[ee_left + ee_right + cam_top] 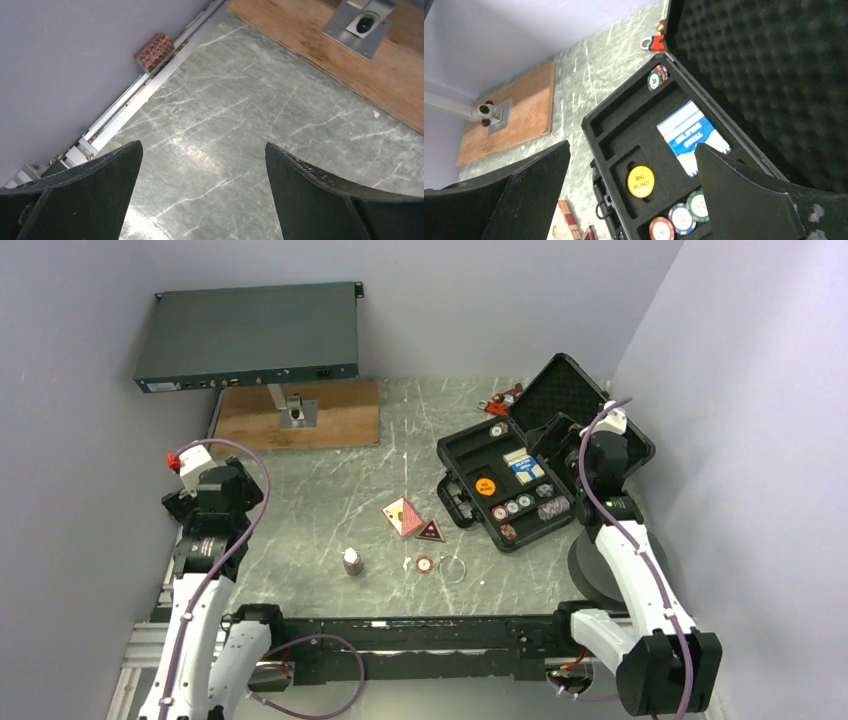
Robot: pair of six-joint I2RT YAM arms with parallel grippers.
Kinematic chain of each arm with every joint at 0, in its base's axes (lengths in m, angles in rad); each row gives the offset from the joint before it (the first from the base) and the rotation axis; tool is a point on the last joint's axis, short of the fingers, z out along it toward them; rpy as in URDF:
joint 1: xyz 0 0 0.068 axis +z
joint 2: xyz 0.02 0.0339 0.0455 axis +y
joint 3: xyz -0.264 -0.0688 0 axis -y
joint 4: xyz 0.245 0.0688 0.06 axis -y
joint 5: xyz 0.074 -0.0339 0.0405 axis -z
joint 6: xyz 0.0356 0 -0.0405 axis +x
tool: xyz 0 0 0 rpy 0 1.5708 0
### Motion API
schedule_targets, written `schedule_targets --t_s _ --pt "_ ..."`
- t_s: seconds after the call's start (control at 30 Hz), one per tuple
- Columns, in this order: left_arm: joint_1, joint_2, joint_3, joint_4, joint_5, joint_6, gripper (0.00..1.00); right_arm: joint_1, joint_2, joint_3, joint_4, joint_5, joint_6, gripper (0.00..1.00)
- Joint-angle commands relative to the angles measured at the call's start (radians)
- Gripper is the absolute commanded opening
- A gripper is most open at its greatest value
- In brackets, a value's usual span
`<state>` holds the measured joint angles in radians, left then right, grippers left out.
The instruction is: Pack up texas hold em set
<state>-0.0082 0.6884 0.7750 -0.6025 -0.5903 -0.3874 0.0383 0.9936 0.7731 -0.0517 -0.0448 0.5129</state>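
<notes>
- Top view: the black rectangular hard-plastic briefcase (462, 455) lies open at the right of the grey marbled table (320, 470). Its foam-lined lid (570, 390) is propped up behind, and the right arm (605, 475) hangs over it.
- Loose on the table, outside the case, are a flat red card deck (402, 514), a red-black triangle piece (430, 531), a single round poker chip (425, 564) and a small chip stack (352, 561). Closing the lid now would leave these unpacked. The flat chip and cards offer little edge, so fingers may only push them along.
- Left wrist view: the left gripper (202, 150) is spread wide and empty above bare table, near a brown wooden board (320, 45). A wrapped stack of red chips shows here by the rail. A careless sweep toward the loose pieces could topple the chip stack.
- Right wrist view: the right gripper (631, 147) is spread wide and holds nothing. It sits over the tray's orange round "BIG BLIND" button (640, 181), blue-and-white card box (691, 135) and seated chips (681, 217). Dropping lower could knock those chips out or snag the lid, and a hard push might slide the whole case.
</notes>
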Motion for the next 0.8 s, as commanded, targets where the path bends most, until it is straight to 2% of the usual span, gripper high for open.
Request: schedule_targets --t_s 0.0,0.27,0.5,0.77 --pt "0.001 0.025 0.047 -0.057 -0.091 -0.102 1.0 -0.003 -0.057 -0.029 -0.012 -0.088 0.03 1.0" --pt "0.005 0.124 0.078 -0.138 -0.182 -0.225 1.0 -0.003 -0.042 0.057 -0.131 -0.174 0.028 1.0" --pt "0.178 0.18 0.091 -0.125 -0.036 -0.274 0.99 0.001 -0.059 0.047 -0.114 -0.248 0.006 1.0" --pt "0.325 0.25 0.113 -0.197 0.013 -0.403 0.97 0.027 0.026 0.068 -0.077 -0.337 0.026 1.0"
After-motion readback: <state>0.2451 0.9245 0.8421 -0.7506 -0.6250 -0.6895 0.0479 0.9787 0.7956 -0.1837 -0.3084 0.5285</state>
